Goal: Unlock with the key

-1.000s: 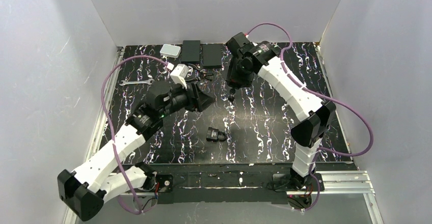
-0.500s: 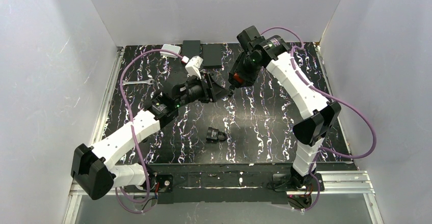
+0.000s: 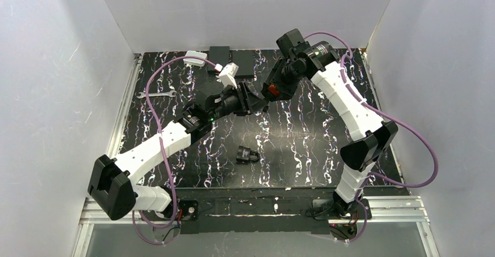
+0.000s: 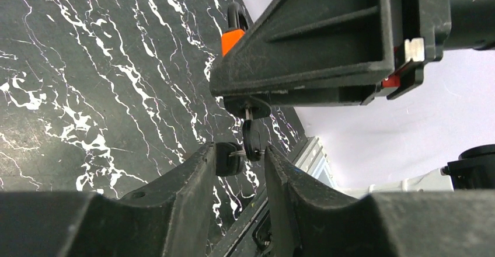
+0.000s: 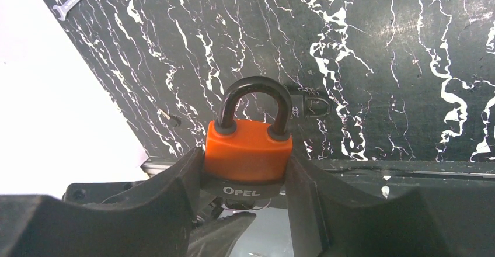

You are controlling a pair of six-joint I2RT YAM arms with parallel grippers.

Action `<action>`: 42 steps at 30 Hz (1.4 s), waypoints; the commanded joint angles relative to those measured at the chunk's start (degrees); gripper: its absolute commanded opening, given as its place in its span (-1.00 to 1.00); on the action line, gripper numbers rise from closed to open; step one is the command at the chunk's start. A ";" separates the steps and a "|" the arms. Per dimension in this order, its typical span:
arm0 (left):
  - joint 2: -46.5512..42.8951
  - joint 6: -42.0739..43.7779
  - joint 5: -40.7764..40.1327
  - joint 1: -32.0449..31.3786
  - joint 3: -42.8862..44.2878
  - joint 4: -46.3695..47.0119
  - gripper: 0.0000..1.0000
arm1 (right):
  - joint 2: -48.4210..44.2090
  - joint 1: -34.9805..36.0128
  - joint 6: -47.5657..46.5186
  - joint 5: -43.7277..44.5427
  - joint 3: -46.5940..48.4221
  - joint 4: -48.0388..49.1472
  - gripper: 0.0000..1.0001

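The black marbled table [image 3: 303,152] lies below both arms. The work is in mid-air, with free room around it. The right gripper [image 5: 245,162] is clamped on the orange padlock [image 5: 248,150]. The key [image 4: 252,140] appears seated in the lock's underside, its long axis in line with the lock body and its head pointing at the left gripper [image 4: 240,159], the nearer one. The left jaws flank the head narrowly (whether they already pinch cannot be told). The coming twist runs about that axis; a spare key [image 4: 229,157] crowds one finger.
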 commanded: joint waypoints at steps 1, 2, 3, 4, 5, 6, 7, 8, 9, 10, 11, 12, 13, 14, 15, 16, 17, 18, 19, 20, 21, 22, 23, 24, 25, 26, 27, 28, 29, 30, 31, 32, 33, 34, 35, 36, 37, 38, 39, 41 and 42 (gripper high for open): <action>0.39 0.52 -1.58 -0.48 3.21 1.90 -0.33 | -3.41 -0.28 0.73 -1.63 -0.06 2.55 -0.97; 0.59 0.51 -1.67 -0.49 3.50 1.91 -0.34 | -3.47 -0.27 0.67 -1.75 -0.02 2.55 -0.97; 0.84 0.48 -1.75 -0.53 3.74 1.91 -0.34 | -3.49 -0.26 0.59 -1.80 -0.06 2.54 -0.97; 1.14 0.55 -1.82 -0.58 4.07 1.95 -0.34 | -3.53 -0.28 0.57 -1.88 -0.18 2.52 -0.97; 1.40 0.63 -1.90 -0.58 4.37 1.99 -0.34 | -3.57 -0.30 0.58 -1.96 -0.30 2.45 -0.97; 1.76 0.76 -1.94 -0.62 4.58 2.00 -0.38 | -3.63 -0.27 0.62 -2.07 -0.39 2.56 -0.97; 2.03 0.88 -2.00 -0.62 4.82 2.00 -0.44 | -3.70 -0.26 0.61 -2.20 -0.52 2.64 -0.97; 2.26 0.94 -2.10 -0.69 4.98 2.00 -0.54 | -3.73 -0.26 0.60 -2.36 -0.62 2.69 -0.97; 2.52 0.97 -2.25 -0.75 5.08 2.00 -0.61 | -3.73 -0.26 0.60 -2.46 -0.64 2.70 -0.97; 2.75 0.90 -2.30 -0.73 5.15 2.00 -0.79 | -3.70 -0.26 0.63 -2.57 -0.67 2.80 -0.97; 2.87 0.91 -2.27 -0.76 5.19 1.99 -0.93 | -3.73 -0.28 0.67 -2.58 -0.62 2.78 -0.97; 2.93 0.89 -2.22 -0.75 5.18 1.94 -1.00 | -3.70 -0.33 0.80 -2.58 -0.53 2.81 -0.97; 2.92 0.88 -2.18 -0.76 5.05 1.91 -1.00 | -3.65 -0.36 0.83 -2.59 -0.37 2.80 -0.97; 2.85 0.83 -2.04 -0.84 4.89 1.92 -1.00 | -3.65 -0.44 0.90 -2.67 -0.18 2.70 -0.97; 2.72 0.88 -2.04 -0.80 4.65 1.91 -1.00 | -3.58 -0.52 0.97 -2.74 -0.11 2.67 -0.97; 2.60 0.89 -2.11 -0.80 4.31 1.91 -1.00 | -3.52 -0.61 1.04 -2.83 0.00 2.65 -0.97; 2.43 0.91 -2.20 -0.91 4.13 1.91 -1.00 | -3.47 -0.69 1.16 -3.07 0.09 2.65 -0.97; 2.34 1.08 -2.33 -0.97 3.96 1.90 -1.00 | -3.35 -0.77 1.36 -3.30 0.19 2.63 -0.97; 2.27 1.44 -2.45 -1.04 3.77 1.86 -1.00 | -3.25 -0.84 1.70 -3.50 0.28 2.41 -0.97; 2.21 1.93 -2.71 -1.20 3.75 1.81 -1.00 | -3.06 -0.88 2.04 -3.87 0.32 2.16 -0.97; 2.27 2.67 -3.05 -1.43 3.88 1.65 -1.00 | -2.80 -0.96 2.50 -4.45 0.33 1.83 -0.97; 2.36 3.61 -3.48 -1.70 4.22 1.26 -1.00 | -2.47 -1.05 3.05 -5.33 0.32 1.42 -0.97; 2.51 4.93 -3.97 -2.03 4.81 0.69 -1.00 | -2.07 -1.18 3.59 -6.19 0.36 0.95 -0.97; 2.82 7.04 -4.60 -2.54 5.57 -0.25 -1.00 | -1.42 -1.23 4.18 -6.85 0.67 -0.10 -0.97; 3.12 9.14 -5.22 -3.05 6.32 -1.19 -1.00 | -0.78 -1.28 4.77 -7.52 0.99 -1.15 -0.97; 3.45 11.30 -5.86 -3.59 7.13 -2.23 -1.00 | -0.19 -1.34 5.28 -8.22 1.32 -2.17 -0.97; 3.83 13.58 -6.57 -4.21 8.11 -3.54 -1.00 | 0.28 -1.40 5.59 -8.95 1.66 -3.05 -0.97; 4.26 15.92 -7.82 -4.92 9.35 -5.21 -1.00 | 0.69 -1.41 5.87 -9.48 1.90 -3.77 -0.97; 4.92 18.54 -9.72 -5.66 10.93 -7.47 -1.00 | 0.96 -1.41 6.11 -9.82 2.06 -4.33 -0.97; 5.60 21.08 -10.70 -6.26 12.48 -9.52 -1.00 | 1.07 -1.41 6.30 -9.90 2.14 -4.67 -0.97; 6.07 23.26 -11.55 -6.70 13.70 -11.41 -1.00 | 1.09 -1.41 6.41 -9.80 2.19 -4.92 -0.97; 6.39 25.23 -12.09 -7.17 14.19 -12.57 -1.00 | 1.09 -1.42 6.50 -9.72 2.24 -5.12 -0.97; 6.43 26.72 -12.28 -7.46 14.47 -12.90 -1.00 | 1.09 -1.46 6.57 -9.72 2.21 -5.20 -0.97; 6.33 27.67 -12.46 -7.59 14.56 -12.96 -1.00 | 1.09 -1.49 6.64 -9.77 2.18 -5.26 -0.97; 6.23 28.46 -13.35 -7.73 14.64 -13.01 -1.00 | 1.08 -1.50 6.69 -9.75 2.16 -5.29 -0.97; 6.13 29.16 -14.18 -7.82 14.64 -13.03 -1.00 | 1.00 -1.54 6.69 -9.78 2.10 -5.34 -0.97; 5.96 29.55 -14.44 -7.88 14.58 -13.05 -1.00 | 1.00 -1.56 6.67 -9.78 2.07 -5.28 -0.97; 5.87 29.75 -14.50 -7.91 14.50 -13.07 -1.00 | 0.99 -1.60 6.67 -9.74 2.02 -5.20 -0.97; 5.71 29.86 -14.50 -7.87 14.39 -13.04 -1.00 | 0.92 -1.63 6.69 -9.68 1.99 -5.11 -0.97; 5.32 29.72 -14.36 -7.90 14.04 -12.86 -1.00 | 0.65 -1.67 6.66 -9.69 1.74 -4.61 -0.97; 5.19 29.62 -14.25 -7.93 13.87 -12.72 -1.00 | 0.53 -1.68 6.67 -9.62 1.62 -4.44 -0.97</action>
